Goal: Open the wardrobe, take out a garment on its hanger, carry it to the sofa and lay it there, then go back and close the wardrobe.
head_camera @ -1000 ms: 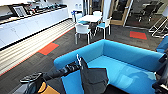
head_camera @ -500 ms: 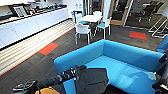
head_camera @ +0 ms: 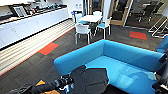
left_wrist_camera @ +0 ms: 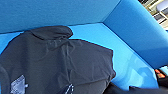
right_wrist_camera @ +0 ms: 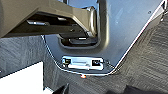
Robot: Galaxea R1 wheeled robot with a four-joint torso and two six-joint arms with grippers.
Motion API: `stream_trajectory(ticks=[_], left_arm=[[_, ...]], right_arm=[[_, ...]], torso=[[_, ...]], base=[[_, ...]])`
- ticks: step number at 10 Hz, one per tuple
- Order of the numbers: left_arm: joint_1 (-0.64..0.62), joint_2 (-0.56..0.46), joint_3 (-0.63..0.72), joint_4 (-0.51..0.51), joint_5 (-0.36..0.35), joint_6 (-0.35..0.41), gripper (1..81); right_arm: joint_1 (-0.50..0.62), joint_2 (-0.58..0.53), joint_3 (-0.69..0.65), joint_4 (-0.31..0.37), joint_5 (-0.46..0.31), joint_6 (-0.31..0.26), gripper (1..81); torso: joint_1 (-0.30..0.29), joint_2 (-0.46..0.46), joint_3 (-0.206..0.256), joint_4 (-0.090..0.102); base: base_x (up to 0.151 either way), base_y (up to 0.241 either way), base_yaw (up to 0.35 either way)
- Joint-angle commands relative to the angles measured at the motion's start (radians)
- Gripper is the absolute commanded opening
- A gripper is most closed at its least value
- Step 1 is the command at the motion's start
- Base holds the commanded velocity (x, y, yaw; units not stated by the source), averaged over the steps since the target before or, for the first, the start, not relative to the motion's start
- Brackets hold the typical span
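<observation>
Half a second on, the garment (head_camera: 91, 80) lies lower on the sofa (head_camera: 130, 56); fingers' state: open.

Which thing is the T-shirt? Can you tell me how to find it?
Look for the big bright blue sofa in the middle of the room. On its seat, at the end nearest the long white counter, lies a flat, crumpled black T-shirt. It is the only dark, soft thing on the blue cushions; the white chairs stand farther back.

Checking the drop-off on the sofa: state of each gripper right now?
Left gripper: at the edge of the black T-shirt on the sofa; open.
Right gripper: open.
</observation>
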Motion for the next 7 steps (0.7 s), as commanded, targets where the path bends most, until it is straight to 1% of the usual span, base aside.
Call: stream_trajectory(ticks=[1,3,5,6,7], left_arm=[[0.018,-0.086,0.124,0.189,-0.004,0.013,81.1],[0.173,-0.158,0.227,0.381,-0.007,0.014,81.1],[0.317,-0.271,0.378,0.54,-0.009,0.014,81.1],[0.39,-0.296,0.383,0.585,-0.015,0.013,81.1],[0.456,-0.302,0.357,0.619,-0.017,0.013,81.1]], right_arm=[[-0.01,0.007,0.003,-0.008,-0.055,0.0,81.1],[-0.001,0.01,0.0,-0.003,-0.055,0.006,81.1],[0.007,0.011,-0.009,-0.002,-0.055,0.009,81.1],[0.011,0.013,-0.009,-0.002,-0.055,0.009,81.1],[0.013,0.014,-0.01,-0.002,-0.055,0.009,81.1]], torso=[[0.0,0.0,0.0,0.0],[0.0,0.0,0.0,0.0],[0.0,0.0,0.0,0.0],[0.0,0.0,0.0,0.0],[0.0,0.0,0.0,0.0]], base=[[0.0,0.0,0.0],[0.0,0.0,0.0],[0.0,0.0,0.0],[0.0,0.0,0.0],[0.0,0.0,0.0]])
